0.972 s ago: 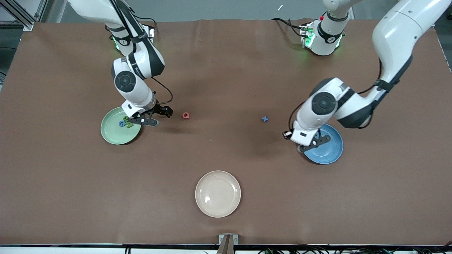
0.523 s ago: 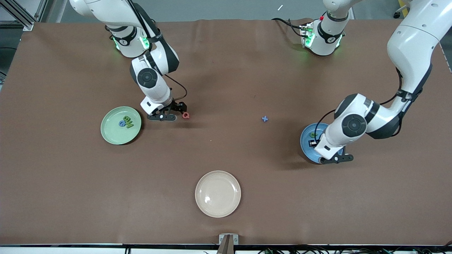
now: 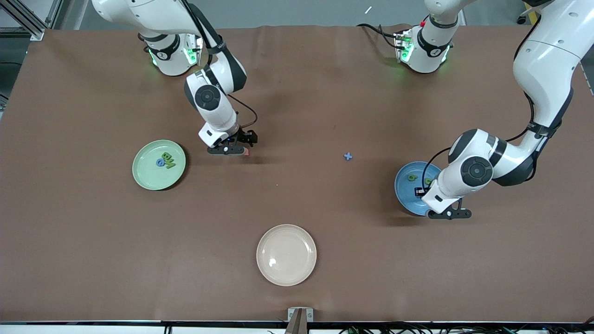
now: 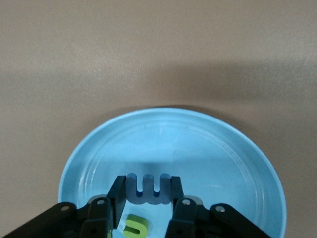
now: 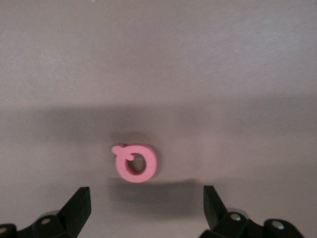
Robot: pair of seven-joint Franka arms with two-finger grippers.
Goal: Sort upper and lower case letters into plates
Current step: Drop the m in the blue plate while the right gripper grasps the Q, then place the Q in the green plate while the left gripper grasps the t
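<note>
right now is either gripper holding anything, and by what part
The left gripper pinches a blue letter by its two outer sides, over the blue plate. The right gripper is open over the pink Q, holding nothing.

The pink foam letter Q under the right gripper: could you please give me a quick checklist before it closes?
1. Right gripper open: ok.
2. Pink foam letter Q lying flat between the fingers' line: ok.
3. Fingertips level with the letter: cannot tell.
4. Pale mint green plate has room beside its three letters: ok.
5. Left gripper away, holding the blue foam letter over the medium blue plate: ok.
</note>
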